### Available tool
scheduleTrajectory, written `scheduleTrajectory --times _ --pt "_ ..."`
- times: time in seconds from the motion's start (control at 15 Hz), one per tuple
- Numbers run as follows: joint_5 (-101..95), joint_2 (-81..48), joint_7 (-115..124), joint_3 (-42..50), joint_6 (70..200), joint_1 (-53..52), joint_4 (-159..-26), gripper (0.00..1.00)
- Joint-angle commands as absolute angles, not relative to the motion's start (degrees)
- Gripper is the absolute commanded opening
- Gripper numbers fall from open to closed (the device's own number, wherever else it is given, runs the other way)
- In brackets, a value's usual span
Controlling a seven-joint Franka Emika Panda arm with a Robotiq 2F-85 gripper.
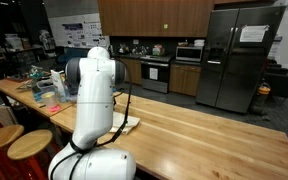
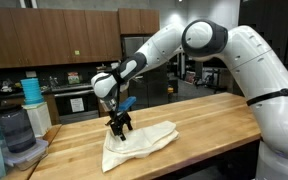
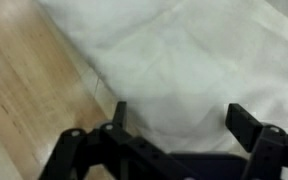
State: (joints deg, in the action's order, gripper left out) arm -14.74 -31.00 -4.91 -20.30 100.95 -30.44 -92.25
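Pincer (image 2: pixel 118 128) wide open and empty over white cloth (image 2: pixel 149 140) on wooden table (image 2: pixel 209 115); contents of nearby containers (image 2: pixel 17 132) unclear.

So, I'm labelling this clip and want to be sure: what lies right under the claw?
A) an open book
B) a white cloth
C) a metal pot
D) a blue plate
B: a white cloth lies crumpled on the wooden table directly under the claw, and the wrist view shows white fabric filling the gap between its open fingers.
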Motion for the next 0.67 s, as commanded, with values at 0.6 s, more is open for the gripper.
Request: scheduleTrajectory --times 0.6 --pt "-8.5 -19.1 -1.5 -22.7 96.6 -31.2 -100.0 1.0"
